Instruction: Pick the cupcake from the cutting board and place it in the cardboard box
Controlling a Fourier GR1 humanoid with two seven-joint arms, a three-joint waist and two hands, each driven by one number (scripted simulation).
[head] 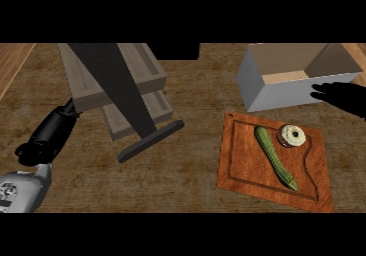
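**On the board, cupcake untouched**

Toward the right of the counter, on the cutting board [245,175]: cupcake [292,135] near the upper right corner, just beside the top end of a long green cucumber [275,157] lying lengthwise. Just beyond the board's far edge: cardboard box [289,95], open at the top. Over the box's near right corner: right hand [352,97], fingers extended toward the left, relaxed, grasping nothing, apart from the cupcake. At the left edge: left hand [44,137], fingers extended forward, holding nothing. Left of centre: stacked open wooden trays, with a dark handled tool [134,125] lying across them.
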